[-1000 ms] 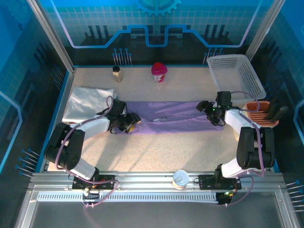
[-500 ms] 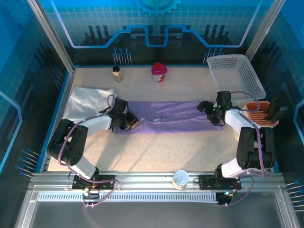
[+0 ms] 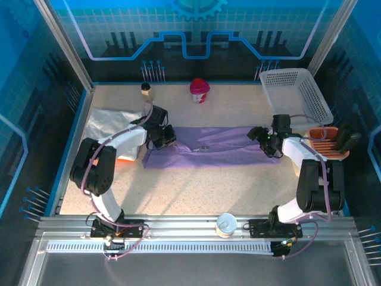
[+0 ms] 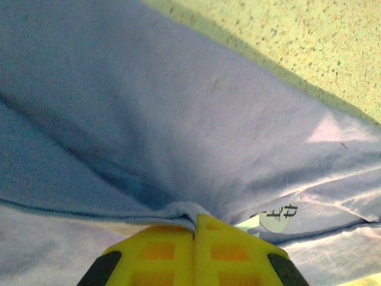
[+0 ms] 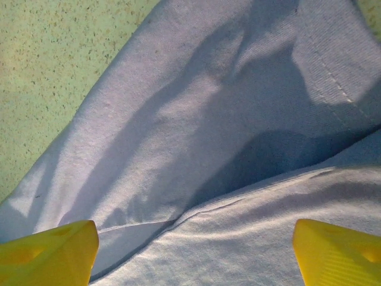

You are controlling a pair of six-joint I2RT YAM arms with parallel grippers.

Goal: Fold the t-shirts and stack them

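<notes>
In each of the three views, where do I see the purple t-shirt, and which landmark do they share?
Top external: the purple t-shirt lies stretched left to right across the middle.
Left wrist: the shirt covers most of the picture, bunched at bottom centre.
Right wrist: the shirt covers most, from the lower left to the right.
Shared landmark: the speckled table top.

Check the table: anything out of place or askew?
Nothing spilled or damaged. The purple shirt lies bunched in a narrow, creased strip. The left gripper pinches one end; the right gripper is open over the other.
</notes>
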